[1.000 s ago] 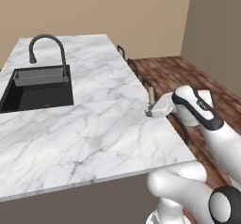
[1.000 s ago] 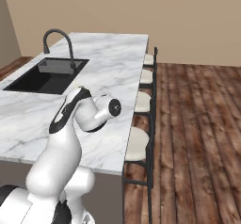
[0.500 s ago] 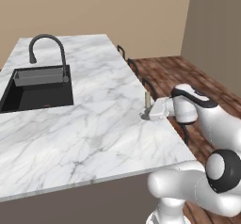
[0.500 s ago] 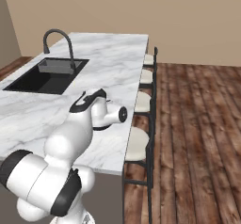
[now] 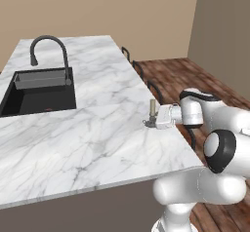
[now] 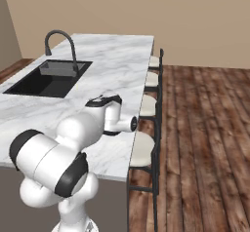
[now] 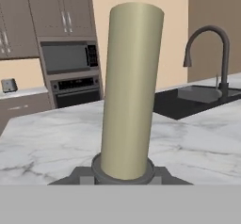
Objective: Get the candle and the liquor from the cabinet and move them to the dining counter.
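Left base view: gripper (image 5: 152,122) reaching sideways over the right edge of the dining counter (image 5: 93,128), clenched on the grey metal holder of the candle (image 5: 152,109). Cream-yellow taper rising straight above the fingers, long axis upright or nearly so; holder base seemingly just at the veined white marble, contact hard to judge. Black sink (image 5: 39,90) and dark gooseneck tap (image 5: 49,55) well beyond the fingers, far across the top.

Right base view: white arm bent over the counter edge, cream-cushioned stools (image 6: 142,148) just beside it.

Hand view: smooth matte cylinder of the candle dead ahead, seated in the round grey cup between the fingertips, leaning slightly. Glossy marble beyond. Likely next: setting straight down, then releasing. Liquor yet to be fetched.
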{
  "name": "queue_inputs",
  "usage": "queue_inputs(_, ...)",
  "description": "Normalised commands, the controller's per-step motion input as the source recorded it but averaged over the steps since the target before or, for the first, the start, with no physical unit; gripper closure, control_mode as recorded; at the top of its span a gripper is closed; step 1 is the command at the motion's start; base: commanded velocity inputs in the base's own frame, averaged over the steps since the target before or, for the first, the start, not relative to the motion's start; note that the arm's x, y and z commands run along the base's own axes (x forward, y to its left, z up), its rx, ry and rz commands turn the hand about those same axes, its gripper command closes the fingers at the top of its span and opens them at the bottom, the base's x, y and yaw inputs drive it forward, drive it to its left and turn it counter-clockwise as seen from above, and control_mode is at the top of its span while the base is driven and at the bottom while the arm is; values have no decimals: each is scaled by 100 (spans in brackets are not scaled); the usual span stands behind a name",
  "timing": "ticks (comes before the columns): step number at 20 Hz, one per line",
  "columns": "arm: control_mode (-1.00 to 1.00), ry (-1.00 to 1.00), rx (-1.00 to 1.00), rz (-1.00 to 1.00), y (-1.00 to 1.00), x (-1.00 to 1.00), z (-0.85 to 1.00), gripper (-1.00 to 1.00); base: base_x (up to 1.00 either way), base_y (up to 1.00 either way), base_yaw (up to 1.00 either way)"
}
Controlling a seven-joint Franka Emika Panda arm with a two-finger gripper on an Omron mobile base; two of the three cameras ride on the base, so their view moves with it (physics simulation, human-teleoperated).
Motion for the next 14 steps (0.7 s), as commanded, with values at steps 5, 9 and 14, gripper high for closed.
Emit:
queue_inputs(5,-100,0,0,0,0,0,-13,100,0,0,0)
queue_inputs(9,-100,0,0,0,3,0,-3,100,0,0,0)
queue_inputs(14,-100,0,0,0,0,1,-6,100,0,0,0)
